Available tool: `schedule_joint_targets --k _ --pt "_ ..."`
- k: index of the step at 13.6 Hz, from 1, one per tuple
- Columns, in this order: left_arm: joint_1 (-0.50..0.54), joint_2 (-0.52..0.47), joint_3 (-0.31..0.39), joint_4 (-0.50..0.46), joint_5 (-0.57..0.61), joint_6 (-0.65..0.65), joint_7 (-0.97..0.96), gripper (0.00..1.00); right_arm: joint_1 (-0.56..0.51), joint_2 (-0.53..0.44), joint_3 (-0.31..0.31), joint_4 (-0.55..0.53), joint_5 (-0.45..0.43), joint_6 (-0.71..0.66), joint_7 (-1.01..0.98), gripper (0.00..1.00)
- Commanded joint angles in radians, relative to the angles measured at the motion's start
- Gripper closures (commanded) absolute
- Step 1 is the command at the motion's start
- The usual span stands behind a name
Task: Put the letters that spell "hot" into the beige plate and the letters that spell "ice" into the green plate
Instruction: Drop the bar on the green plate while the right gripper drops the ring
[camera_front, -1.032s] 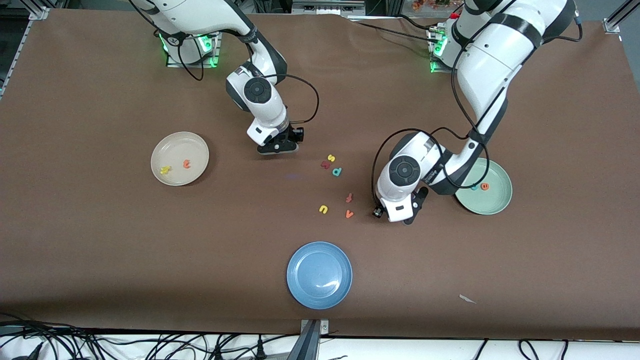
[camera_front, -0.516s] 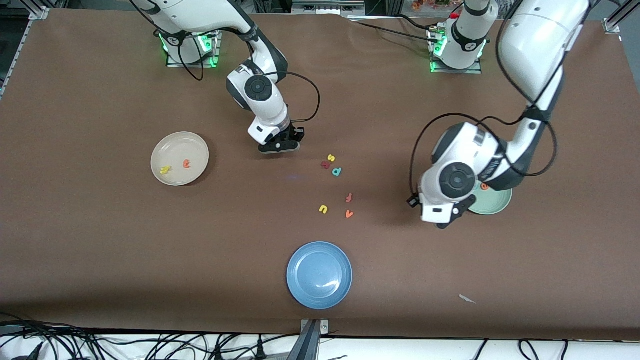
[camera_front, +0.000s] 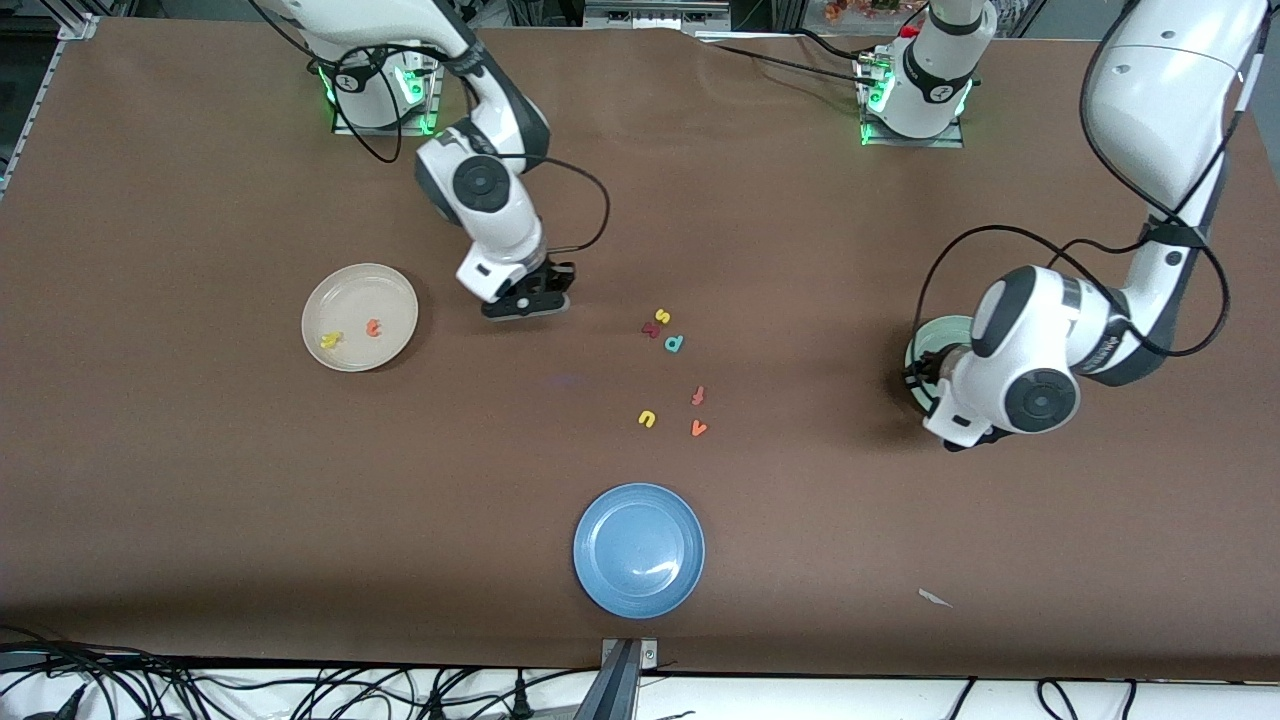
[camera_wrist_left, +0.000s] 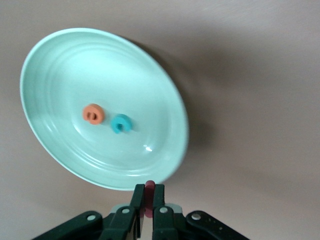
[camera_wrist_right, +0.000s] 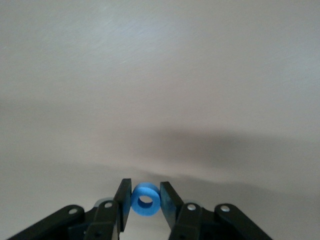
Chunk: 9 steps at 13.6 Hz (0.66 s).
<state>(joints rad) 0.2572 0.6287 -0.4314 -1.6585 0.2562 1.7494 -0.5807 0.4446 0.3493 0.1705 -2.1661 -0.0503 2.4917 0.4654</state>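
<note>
Brown worktop (camera_front: 200, 480) carries the beige plate (camera_front: 392, 290), holding the yellow "h" (camera_front: 331, 340) and orange "t" (camera_front: 373, 327), toward the right arm's end. Beside that plate, the right pincer (camera_wrist_right: 145, 199) hangs over bare worktop, clamped on the blue "o" (camera_wrist_right: 145, 199). The left pincer (camera_wrist_left: 149, 199), over the green plate (camera_wrist_left: 60, 65) rim, pinches the dark red "i" (camera_wrist_left: 149, 196); the teal "c" (camera_wrist_left: 120, 123) and orange "e" (camera_wrist_left: 93, 113) lie inside.

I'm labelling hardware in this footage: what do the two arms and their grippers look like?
Both arms are glossy white with dark grey joint bands and round caps; loose black cables loop beside each wrist. The left gripper and right gripper have black fingers. Green lights glow at both bases.
</note>
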Motion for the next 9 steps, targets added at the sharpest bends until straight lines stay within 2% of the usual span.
schedule_joint_targets --k 1,2,3,5,9 --pt "0.065 -0.052 -0.01 -0.102 -0.009 0.053 0.108 1.0 -0.145 -0.11 0.009 -0.026 -0.013 -0.15 -0.239 1.0" --pt "0.07 -0.052 -0.009 -0.134 -0.009 0.094 0.108 1.0 -0.202 -0.13 0.009 -0.024 -0.011 -0.201 -0.337 1.0" --pt "0.088 -0.052 -0.01 -0.153 0.0 0.122 0.11 0.87 -0.252 -0.144 0.007 -0.024 -0.011 -0.23 -0.422 1.0" --pt "0.099 -0.064 -0.012 -0.155 0.006 0.125 0.148 0.0 -0.314 -0.154 -0.012 -0.026 -0.011 -0.278 -0.523 1.0" --pt "0.1 -0.115 -0.015 -0.113 -0.005 0.088 0.174 0.0 -0.329 -0.151 -0.092 -0.066 -0.003 -0.326 -0.55 1.0"
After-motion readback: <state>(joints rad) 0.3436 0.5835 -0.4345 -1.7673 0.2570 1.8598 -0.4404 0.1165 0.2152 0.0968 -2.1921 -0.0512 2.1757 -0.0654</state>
